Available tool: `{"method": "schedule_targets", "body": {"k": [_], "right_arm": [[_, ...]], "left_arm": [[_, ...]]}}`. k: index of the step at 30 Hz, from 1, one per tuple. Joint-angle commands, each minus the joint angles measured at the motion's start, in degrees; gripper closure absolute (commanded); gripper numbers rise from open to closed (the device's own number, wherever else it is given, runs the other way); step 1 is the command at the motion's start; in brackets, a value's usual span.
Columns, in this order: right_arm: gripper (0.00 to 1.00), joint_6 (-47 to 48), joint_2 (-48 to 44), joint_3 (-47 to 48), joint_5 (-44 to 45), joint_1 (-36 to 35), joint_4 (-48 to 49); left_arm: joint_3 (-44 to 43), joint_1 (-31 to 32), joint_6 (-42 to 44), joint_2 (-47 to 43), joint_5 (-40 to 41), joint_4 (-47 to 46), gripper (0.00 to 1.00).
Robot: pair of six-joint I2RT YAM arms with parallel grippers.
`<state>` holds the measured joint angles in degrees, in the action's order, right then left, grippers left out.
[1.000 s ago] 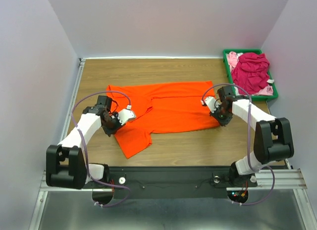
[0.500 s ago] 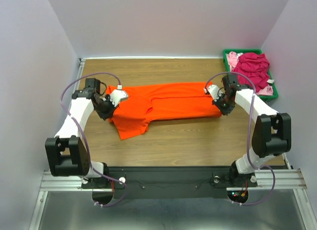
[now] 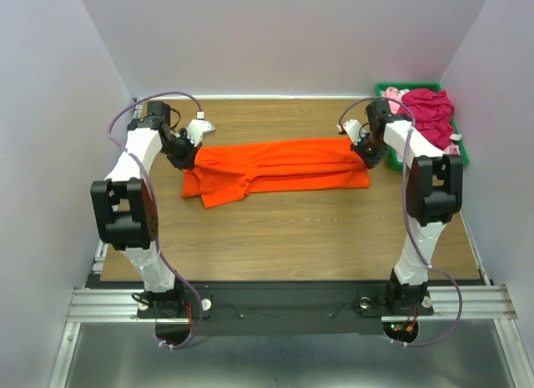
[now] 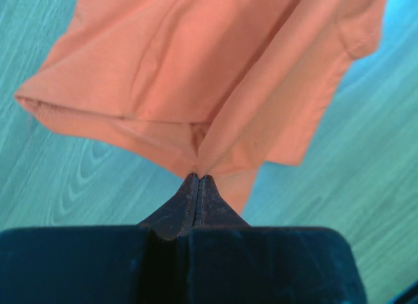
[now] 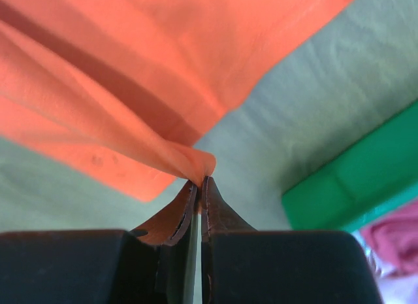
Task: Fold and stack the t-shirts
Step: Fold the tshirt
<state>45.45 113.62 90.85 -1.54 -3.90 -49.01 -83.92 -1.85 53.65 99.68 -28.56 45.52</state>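
The bright orange t-shirt (image 3: 275, 167) lies folded lengthwise into a long band across the far half of the table. My left gripper (image 3: 190, 154) is shut on its left end; in the left wrist view (image 4: 198, 176) the cloth (image 4: 196, 75) hangs from the closed fingertips. My right gripper (image 3: 365, 152) is shut on the shirt's right end; the right wrist view (image 5: 200, 180) shows a pinch of orange cloth (image 5: 130, 88) between the tips. A magenta t-shirt (image 3: 424, 119) and a pale pink t-shirt (image 3: 393, 97) lie crumpled in the bin.
The green plastic bin (image 3: 462, 158) stands at the far right corner, close behind my right gripper; its wall shows in the right wrist view (image 5: 353, 186). The wooden table (image 3: 284, 238) stretches toward the near edge. Walls enclose the left, back and right.
Both grippers have carried the near edge of the orange shirt away from the arm bases, folding it over itself into a narrower band. Both arms are now stretched far out.
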Motion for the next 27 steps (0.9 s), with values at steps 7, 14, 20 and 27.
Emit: {"method": "schedule_targets", "body": {"k": [7,14,20,27], "right_arm": [[0.87,-2.20,11.96,13.81,-0.30,0.91,-0.47],[0.43,-8.27,9.62,15.07,-3.81,2.23,-0.64],[0.41,-12.93,3.98,10.50,-10.93,6.88,-4.15],[0.45,-17.06,2.83,5.13,-19.98,7.77,-5.39]], "left_arm": [[-3.09,-1.41,-3.81,9.03,0.69,-6.83,1.00],[-1.95,-3.60,-7.06,7.73,0.35,-7.90,0.55],[4.72,-6.59,-7.24,0.18,-3.25,-5.88,0.43],[14.74,-6.85,-7.86,-3.09,-5.98,-9.04,0.43]]}}
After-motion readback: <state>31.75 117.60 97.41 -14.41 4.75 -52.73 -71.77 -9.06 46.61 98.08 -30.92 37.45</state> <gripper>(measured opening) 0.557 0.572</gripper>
